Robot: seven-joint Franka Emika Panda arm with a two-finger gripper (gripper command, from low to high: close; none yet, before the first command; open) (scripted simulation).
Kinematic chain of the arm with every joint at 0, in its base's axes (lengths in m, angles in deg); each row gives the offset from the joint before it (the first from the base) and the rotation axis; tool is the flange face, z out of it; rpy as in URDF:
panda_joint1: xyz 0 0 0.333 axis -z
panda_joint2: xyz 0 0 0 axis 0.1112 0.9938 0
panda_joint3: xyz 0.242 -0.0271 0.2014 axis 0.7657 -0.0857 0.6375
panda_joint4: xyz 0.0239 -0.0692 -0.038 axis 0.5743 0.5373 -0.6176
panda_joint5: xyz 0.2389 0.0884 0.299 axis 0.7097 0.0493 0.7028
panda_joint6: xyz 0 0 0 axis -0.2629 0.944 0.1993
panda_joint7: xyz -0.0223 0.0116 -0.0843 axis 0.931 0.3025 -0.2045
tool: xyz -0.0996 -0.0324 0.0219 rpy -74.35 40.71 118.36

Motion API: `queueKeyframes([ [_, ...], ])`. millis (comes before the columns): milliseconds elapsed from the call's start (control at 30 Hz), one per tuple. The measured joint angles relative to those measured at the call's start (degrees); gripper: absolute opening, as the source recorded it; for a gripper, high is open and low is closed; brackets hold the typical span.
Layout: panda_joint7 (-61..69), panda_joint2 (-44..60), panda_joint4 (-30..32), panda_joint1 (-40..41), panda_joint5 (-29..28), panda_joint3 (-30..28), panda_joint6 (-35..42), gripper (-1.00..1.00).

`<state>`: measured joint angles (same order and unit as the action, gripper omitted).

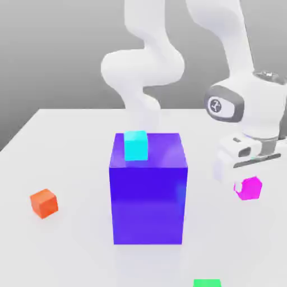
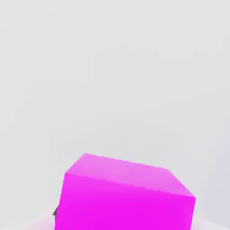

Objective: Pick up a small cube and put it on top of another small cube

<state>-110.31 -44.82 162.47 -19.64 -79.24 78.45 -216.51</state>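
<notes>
Close under the hand, the pink cube (image 2: 126,195) sits between nearly closed jaws; in the exterior view it hangs below the gripper (image 1: 248,182), clear of the table (image 1: 67,146), so it is judged held and lifted. The grip appears to be on opposite faces, though the contact itself is hidden. Carrying should be steady, keeping the cube level and avoiding any swing.

Further off, toward the exterior view's left, stands the blue block (image 1: 148,196) with the cyan cube (image 1: 135,145) on its top nearer the front edge. The orange cube (image 1: 44,203) lies well apart on the table. If the cyan cube is the target, the approach should rise above the block, centre squarely over the cube, then descend slowly before release.
</notes>
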Motion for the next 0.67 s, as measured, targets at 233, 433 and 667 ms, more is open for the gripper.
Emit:
queueKeyframes([
  [233,-9.9,5.8,-14.2,4.8,-0.6,-8.4,8.3,-1.00],
  [433,-18.2,11.9,-25.2,8.8,-1.6,-16.0,13.2,-1.00],
  [667,-20.0,18.9,-26.5,8.0,-3.3,-18.0,7.5,1.00],
])
